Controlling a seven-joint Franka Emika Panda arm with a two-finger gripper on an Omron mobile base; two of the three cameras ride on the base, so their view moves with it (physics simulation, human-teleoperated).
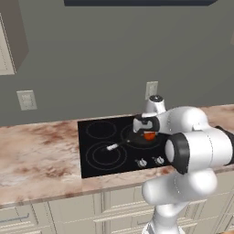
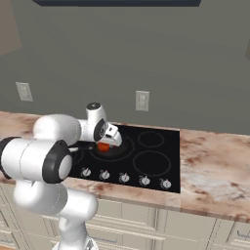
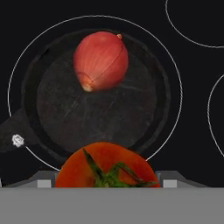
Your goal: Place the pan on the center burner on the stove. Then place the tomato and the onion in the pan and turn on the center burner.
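The black pan [image 3: 87,118] sits on the ringed center burner of the black stove [image 1: 96,155]. Its long handle [image 1: 114,146] points left toward the front. The pinkish-red onion [image 3: 100,61] lies inside the pan, toward its far side. My gripper [image 3: 106,181] hangs just above the pan's near rim, shut on the orange-red tomato [image 3: 105,168], whose green stalk faces the camera. From the base views the tomato [image 1: 149,135] [image 2: 103,146] peeks out under the hand, over the pan [image 2: 114,151].
A row of small silver knobs [image 2: 124,177] runs along the stove's front edge. Marbled counter [image 1: 36,155] spreads to both sides of the stove. Wall outlets [image 2: 142,100] sit on the grey backsplash. My own arm covers the stove's right part in the left base view.
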